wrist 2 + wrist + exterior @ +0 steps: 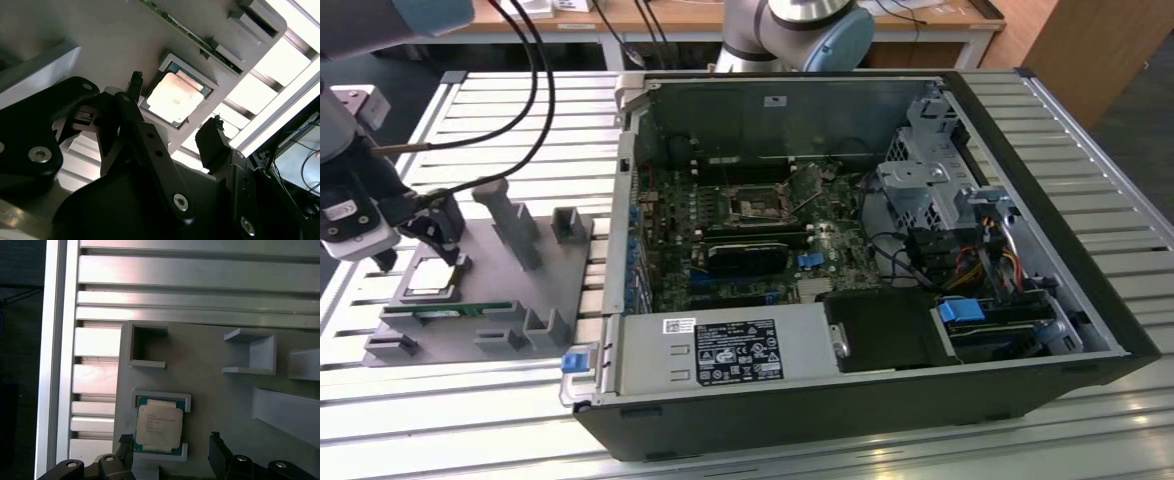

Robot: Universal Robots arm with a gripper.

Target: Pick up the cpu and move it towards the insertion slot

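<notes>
At the exterior view's left, on the grey holder [494,300], your cpu [432,281] lies flat in its shallow square recess. The pincer [438,245] hangs just above it. From there you see the dark fingers apart, so you can tell that the pincer is open.

The wrist views confirm it. In the first wrist view the pincer [170,439] is open, one fingertip on each side of the cpu [159,427], with bare holder [225,405] showing between chip and fingers. In the second wrist view the pincer [176,97] straddles the cpu [175,100] in the same way, its jaws spread wide and gripping nothing. The chip's metal top glares bright there.

The exterior view also gives you the slot [754,207]. It sits on the board inside the open case [854,400], well to the right of the holder. It also shows a green memory stick [440,312] on the holder's near side, and the slatted bench [1067,440] under everything.
</notes>
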